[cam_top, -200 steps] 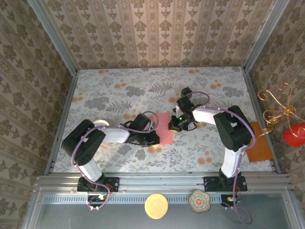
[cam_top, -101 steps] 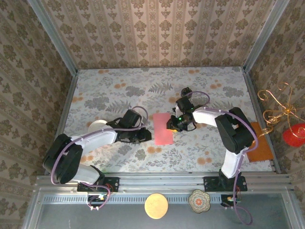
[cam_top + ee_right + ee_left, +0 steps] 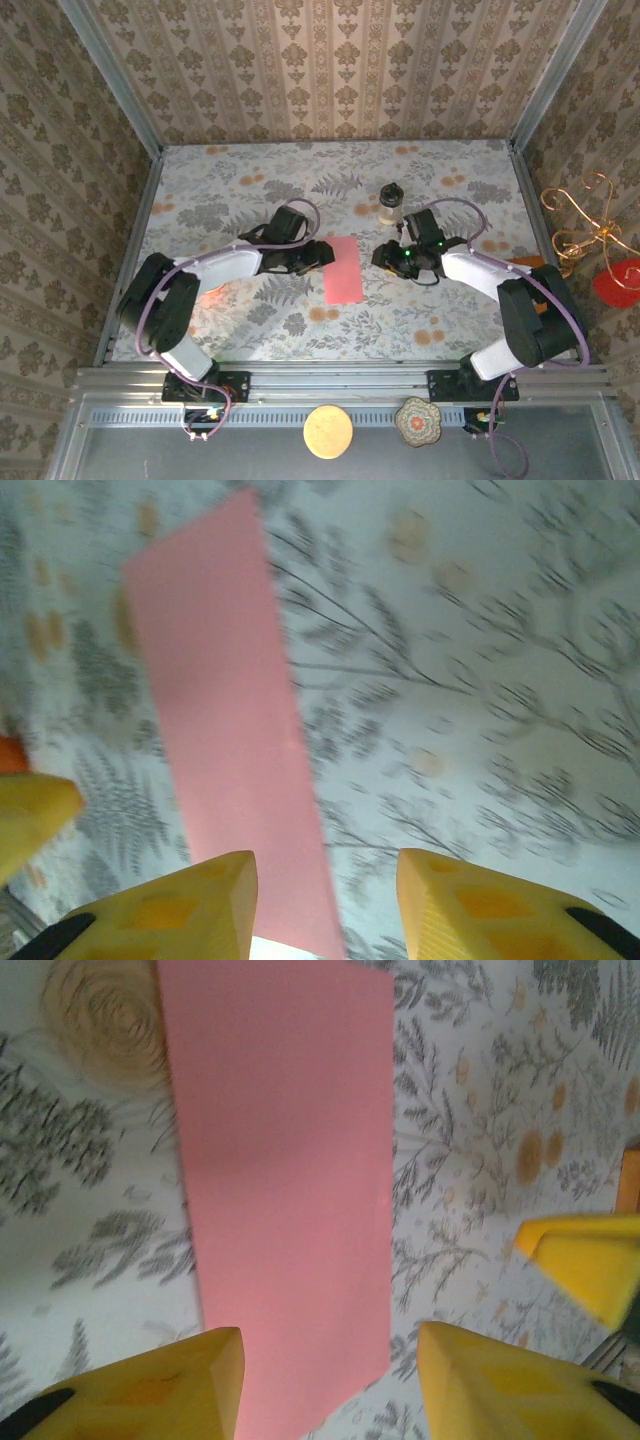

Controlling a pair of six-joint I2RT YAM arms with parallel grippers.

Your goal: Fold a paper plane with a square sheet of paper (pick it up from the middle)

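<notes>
The salmon-pink sheet of paper (image 3: pixel 343 270) lies flat near the middle of the flowered table surface (image 3: pixel 250 200), a little toward the near edge. It shows as a narrow rectangle rather than a square, so it is probably folded in half, though no layered edge can be made out. The left gripper (image 3: pixel 322 256) sits low just beside the paper's left long edge and the right gripper (image 3: pixel 382 258) a little off its right one. In both wrist views the yellow fingers (image 3: pixel 160 1380) stand apart with nothing between them but paper and cloth below – both jaws open, holding nothing.

The main risks, as I judge them:

- The paper is thin and hugs the cloth. A finger coming in at the edge may push it sideways instead of getting under it, so it skids or rotates and the next crease lands crooked.
- With nothing pinning it, a half fold may spring open, or lift on one side when only one edge is pinched.
- The two grippers face each other across a narrow strip – closing in together, their fingertips could collide or crumple the sheet between them.
- The small dark-lidded jar (image 3: pixel 390 203) stands near the right wrist, toward the far edge; a swing of that arm could tip it.
</notes>
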